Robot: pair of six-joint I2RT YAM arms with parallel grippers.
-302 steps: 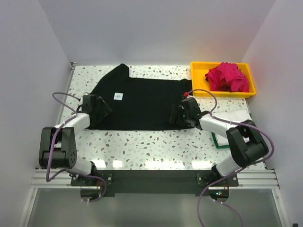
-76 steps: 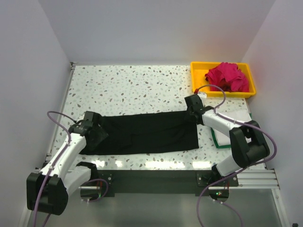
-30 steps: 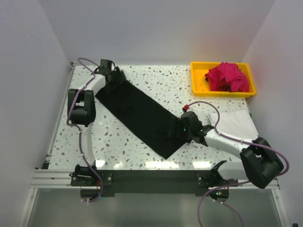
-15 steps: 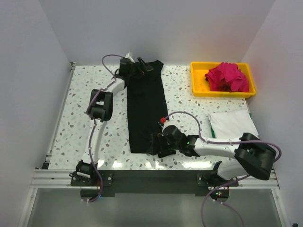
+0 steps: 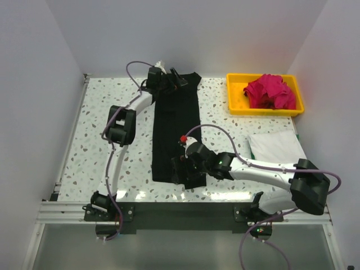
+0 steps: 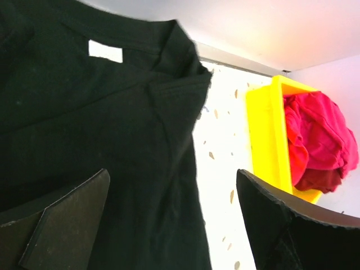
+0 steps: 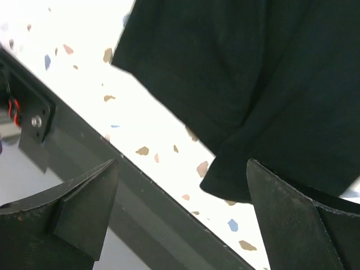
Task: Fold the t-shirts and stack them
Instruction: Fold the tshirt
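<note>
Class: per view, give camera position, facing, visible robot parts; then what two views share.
Top external: above, behind robot; looks down on speckled table; left arm, right arm show.
Left wrist: faces black cloth shirt collar, yellow plastic tray; open left gripper shows.
Right wrist: faces shirt's near end, table edge; open right gripper shows.
Shared: shirt.

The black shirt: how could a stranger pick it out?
On the speckled table, look left of the yellow tray. The black t-shirt lies there as a long narrow strip, unlike the heaped magenta shirt and the folded white shirt.
</note>
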